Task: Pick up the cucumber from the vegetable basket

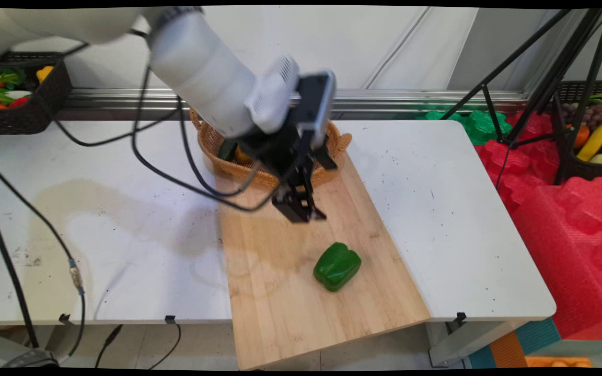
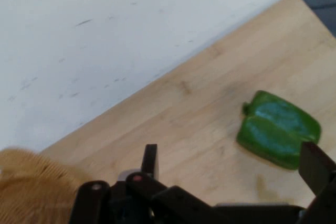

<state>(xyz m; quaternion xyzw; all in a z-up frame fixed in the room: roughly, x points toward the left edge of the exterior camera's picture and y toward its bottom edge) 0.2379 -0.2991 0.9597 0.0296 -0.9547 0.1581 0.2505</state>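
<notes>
The wooden cutting board (image 1: 301,271) overhangs the white table (image 1: 123,224) at its near edge. On it a green bell pepper (image 1: 337,266) is laid on its side, so it sits stable. The gripper (image 1: 299,209) is hung above the board at about eleven o'clock from the pepper, its fingers (image 2: 150,161) spread and empty. At twelve o'clock a wicker basket (image 1: 217,154) is seen, partly hidden by the arm.

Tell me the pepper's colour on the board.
Green, glossy all over; the pepper shows best in the main view.
</notes>
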